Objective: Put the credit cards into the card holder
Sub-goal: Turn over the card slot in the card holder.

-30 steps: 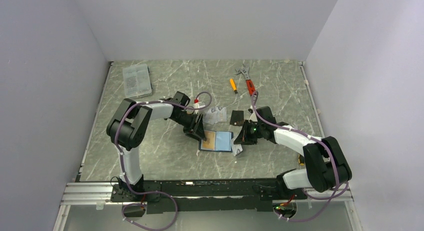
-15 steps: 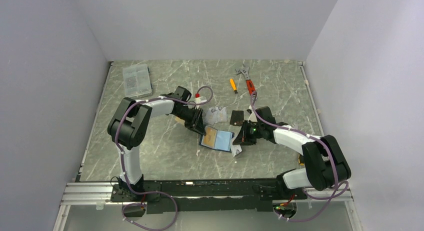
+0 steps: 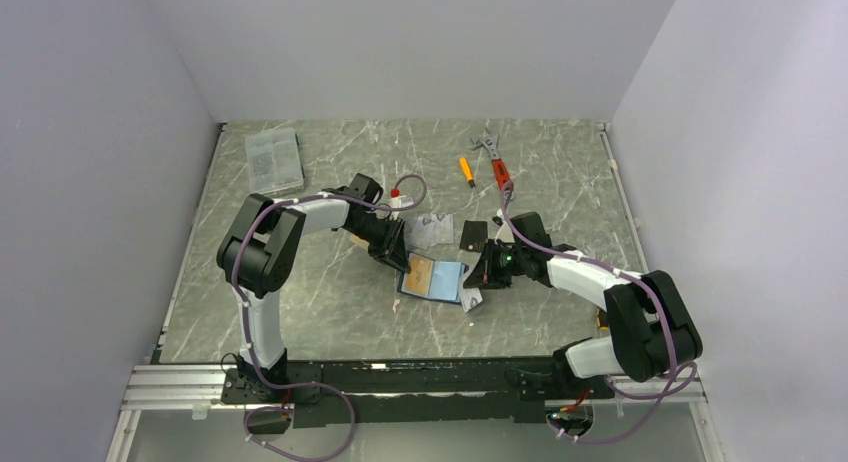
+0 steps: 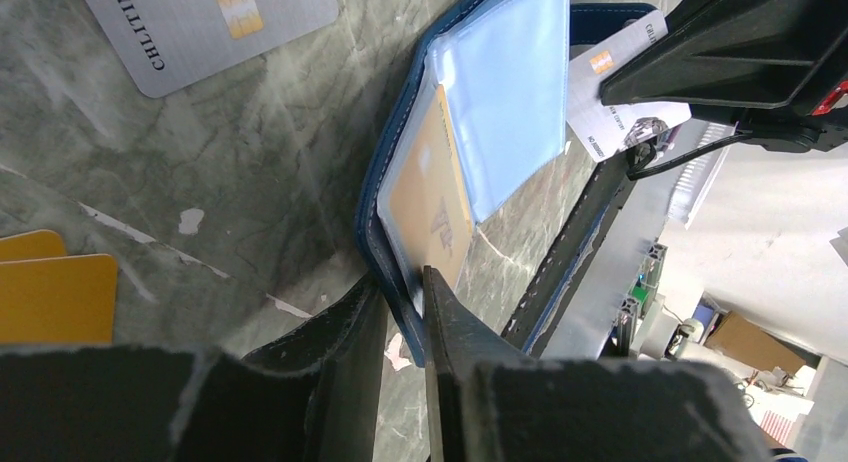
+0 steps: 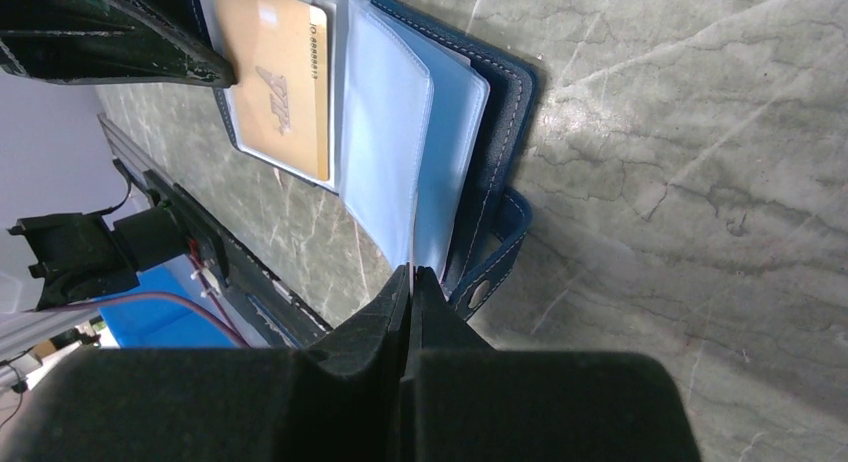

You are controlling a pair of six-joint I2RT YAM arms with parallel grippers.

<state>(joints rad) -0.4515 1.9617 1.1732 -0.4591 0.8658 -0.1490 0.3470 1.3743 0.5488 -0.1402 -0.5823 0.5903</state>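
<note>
Drawn slightly far-left since a second ago, the left gripper (image 4: 405, 307) pinches the navy-blue folding leather card holder (image 5: 505, 102) by its left cover. The right gripper (image 5: 412, 287) is pressed together on a silver card.

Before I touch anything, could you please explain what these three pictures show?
Two robot arms are bolted at the near edge of a marble-patterned table. One picture looks down from above; the other two come from a camera on each wrist. The left pincer clamps the open navy card holder, the right one a silver card. An orange card sits in a sleeve. Loose on the table lie another silver card, a black card, a clear compartment box, a screwdriver and a red-handled wrench.
</note>
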